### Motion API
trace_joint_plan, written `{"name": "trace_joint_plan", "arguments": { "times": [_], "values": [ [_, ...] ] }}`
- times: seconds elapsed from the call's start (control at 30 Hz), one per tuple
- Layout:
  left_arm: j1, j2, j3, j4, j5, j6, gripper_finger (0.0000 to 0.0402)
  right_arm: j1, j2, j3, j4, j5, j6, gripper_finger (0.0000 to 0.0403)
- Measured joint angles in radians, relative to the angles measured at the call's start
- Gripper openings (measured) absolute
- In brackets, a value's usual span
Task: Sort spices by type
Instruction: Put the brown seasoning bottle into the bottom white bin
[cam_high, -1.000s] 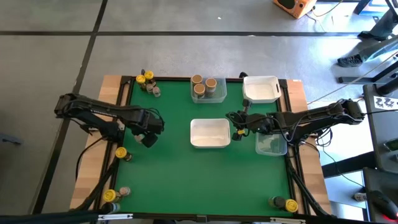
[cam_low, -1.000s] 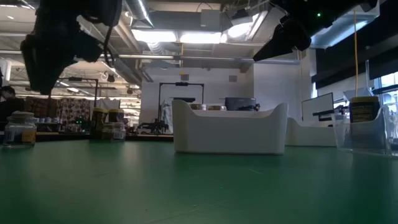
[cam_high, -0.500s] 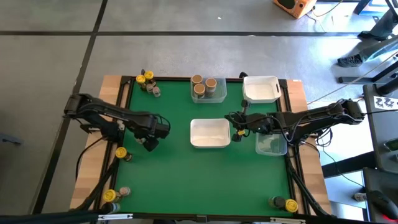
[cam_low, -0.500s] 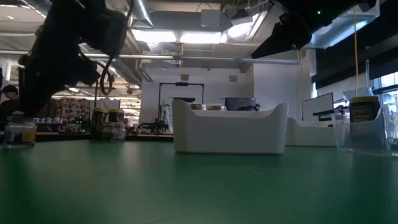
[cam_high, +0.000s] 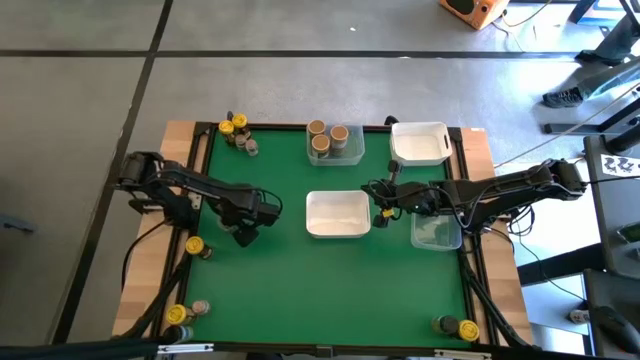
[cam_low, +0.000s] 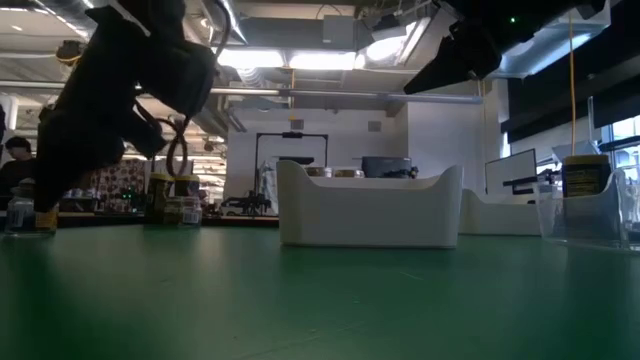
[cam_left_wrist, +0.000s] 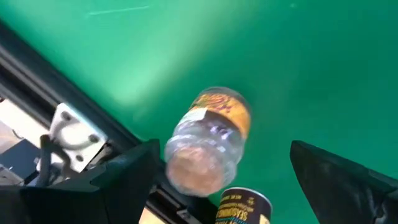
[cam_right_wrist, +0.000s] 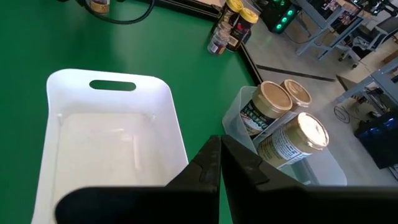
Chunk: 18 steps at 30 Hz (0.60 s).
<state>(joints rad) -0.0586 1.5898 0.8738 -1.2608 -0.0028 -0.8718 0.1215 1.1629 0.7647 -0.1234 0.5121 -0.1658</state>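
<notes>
Spices are seen scattered in small groups round the green table (cam_high: 300, 280), and the sorting is judged to be only partly done. Three tan-lidded jars (cam_high: 326, 138) are already gathered in a clear tray (cam_high: 352, 153) at the far edge, while the white tray (cam_high: 338, 214) at the middle and the second white tray (cam_high: 420, 143) at the far right corner hold nothing that can be made out. A cluster of yellow-lidded jars (cam_high: 236, 132) is left at the far left corner, one yellow-lidded jar (cam_high: 194, 245) lies near the left edge, a pair (cam_high: 182, 312) is left at the near left corner, and another pair (cam_high: 455, 327) at the near right corner. The left gripper (cam_high: 243, 236) is held over the cloth just beside that lone jar, and in its wrist view the fingers (cam_left_wrist: 336, 180) are spread wide with a small clear jar (cam_left_wrist: 208, 140) between them but not grasped. The right gripper (cam_high: 380, 200) is held at the right end of the middle white tray, its fingers pressed together on nothing. Another clear tray (cam_high: 437, 232) lies under the right arm; its contents cannot be told. Most jars are therefore still to be collected.
</notes>
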Motion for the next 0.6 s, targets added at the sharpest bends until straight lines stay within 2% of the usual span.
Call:
{"name": "trace_joint_plan", "arguments": {
  "times": [0.2, 0.37, 0.6],
  "values": [
    [0.0, 0.051, 0.0, -0.012, 0.015, 0.032, 0.0356, 0.0, 0.0, 0.0, 0.0, 0.0, 0.0, 0.0014],
    [0.0, 0.078, 0.0, -0.002, 0.077, 0.056, 0.0354, 0.0, 0.0, 0.0, -0.001, 0.0, 0.0, 0.0014],
    [0.0, 0.074, 0.0, -0.011, 0.092, 0.088, 0.0293, 0.0, 0.0, 0.0, -0.005, -0.001, 0.0, 0.0014]
  ]
}}
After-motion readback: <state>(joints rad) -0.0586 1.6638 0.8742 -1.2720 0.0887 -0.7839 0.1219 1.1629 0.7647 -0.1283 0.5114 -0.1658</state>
